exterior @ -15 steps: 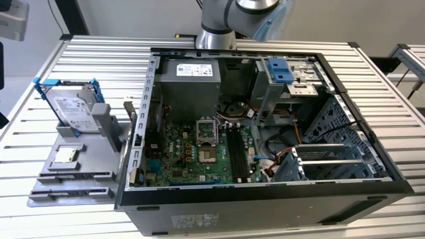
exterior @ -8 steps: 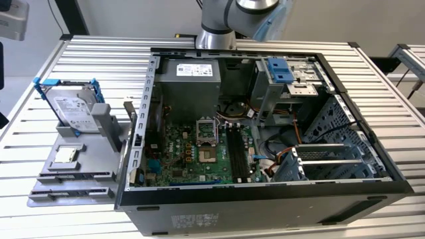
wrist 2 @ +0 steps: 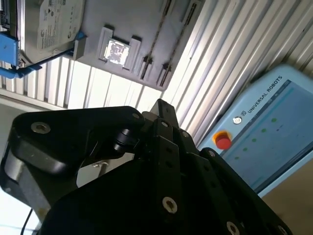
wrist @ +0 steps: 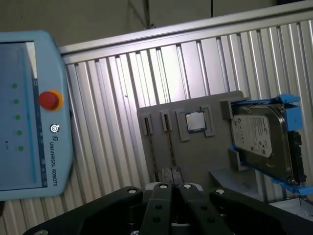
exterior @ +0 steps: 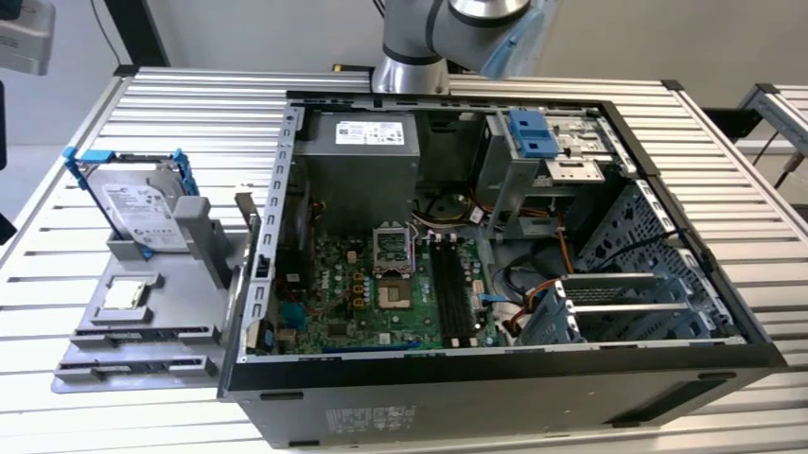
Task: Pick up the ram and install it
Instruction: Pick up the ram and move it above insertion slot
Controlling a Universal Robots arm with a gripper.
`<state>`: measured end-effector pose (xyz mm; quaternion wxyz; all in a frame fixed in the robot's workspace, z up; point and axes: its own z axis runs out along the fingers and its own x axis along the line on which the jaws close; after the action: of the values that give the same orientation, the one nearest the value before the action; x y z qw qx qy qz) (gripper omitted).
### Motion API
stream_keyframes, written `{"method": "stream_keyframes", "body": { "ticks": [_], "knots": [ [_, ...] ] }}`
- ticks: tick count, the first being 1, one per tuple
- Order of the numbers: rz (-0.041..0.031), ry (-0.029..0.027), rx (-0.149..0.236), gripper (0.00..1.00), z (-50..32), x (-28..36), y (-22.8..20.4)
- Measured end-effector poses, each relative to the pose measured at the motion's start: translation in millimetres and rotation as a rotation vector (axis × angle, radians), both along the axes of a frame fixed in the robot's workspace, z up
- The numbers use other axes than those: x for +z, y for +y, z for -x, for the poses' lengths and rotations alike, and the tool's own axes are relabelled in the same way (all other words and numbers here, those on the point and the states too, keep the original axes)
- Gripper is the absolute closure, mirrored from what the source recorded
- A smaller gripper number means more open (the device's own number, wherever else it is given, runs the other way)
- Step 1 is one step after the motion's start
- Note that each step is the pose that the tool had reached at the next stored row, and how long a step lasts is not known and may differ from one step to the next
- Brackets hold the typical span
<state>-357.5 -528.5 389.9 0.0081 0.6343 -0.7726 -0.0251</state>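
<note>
Hovering above the ribbed metal table (wrist: 107, 98), the gripper (wrist: 171, 174) is closed and empty, the ram (wrist: 169, 141) nearby.

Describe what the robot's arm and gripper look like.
In the exterior view the arm is a silver-grey cylindrical tube and joint with a pale blue cap. In both wrist views the gripper is matte black, built of angular linked bars fastened with small round silver screws and pins.

One case (exterior: 505, 402), one hard drive (exterior: 127, 203), one chip (exterior: 127, 295), two ram sticks (wrist: 152, 152) (wrist: 170, 147).
</note>
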Motion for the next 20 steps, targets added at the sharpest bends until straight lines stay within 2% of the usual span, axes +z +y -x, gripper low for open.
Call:
{"method": "stream_keyframes", "body": {
  "ticks": [8, 10, 12, 18, 20],
  "knots": [
    [0.0000, 0.0000, 0.027, 1.00, 0.0, 0.0, 0.0],
    [0.0003, -0.0016, 0.038, 1.00, 0.1, 0.0, 0.1],
    [0.0004, -0.0057, 0.071, 1.00, 0.0, -0.1, 0.0],
    [0.0066, -0.0270, 0.183, 1.00, 0.0, -1.0, 0.0],
    [0.0095, -0.0293, 0.210, 1.00, -0.1, -2.0, 0.0]
  ]
}}
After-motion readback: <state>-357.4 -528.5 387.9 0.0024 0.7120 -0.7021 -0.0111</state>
